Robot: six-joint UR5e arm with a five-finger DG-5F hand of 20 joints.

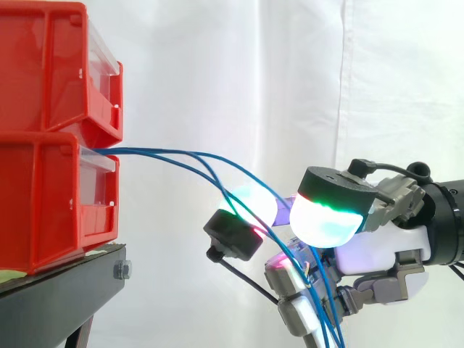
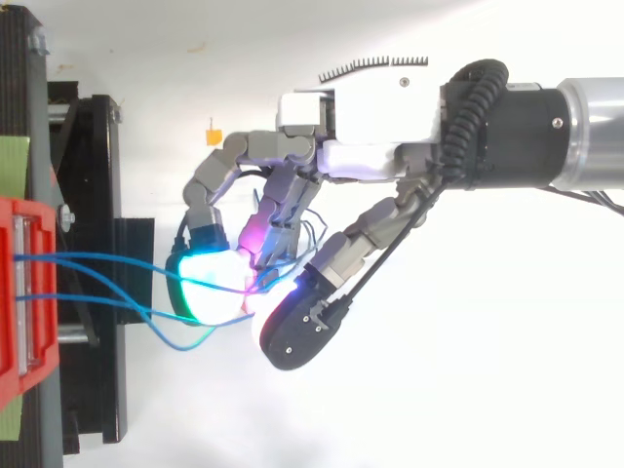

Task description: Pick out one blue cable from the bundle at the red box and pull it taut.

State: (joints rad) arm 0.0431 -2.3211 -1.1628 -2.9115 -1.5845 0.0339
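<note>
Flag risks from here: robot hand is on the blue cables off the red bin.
Several blue cables seem to run between the fingertips of the robot hand, so a pull may take more than one.
They hang slack from the lower red bin; a hard pull could shift it on the black stand.
Loose lengths dangling past the lower fingers may snag.

Red bins [image 1: 43, 145], left of the side view: smooth, glossy moulded plastic.
Bin fronts [image 1: 100, 168]: clear plastic, faintly frosted.
Stand [image 1: 65, 297], lower left: matt black metal; its bolt [image 1: 122, 270] is bare grey steel.
Curtain [image 1: 290, 72]: white cloth, matt, in soft folds.
Blue cables [image 1: 167, 154]: smooth plastic sheath with a slight sheen.
Hand [image 2: 361, 122]: glossy white plastic shell; grey matt links that look like metal.
Fingertips [image 1: 326, 221]: smooth translucent pads backed by matt black plastic.
Arm [image 2: 595, 127], upper right of the top view: silvery metal, satin finish.
</note>
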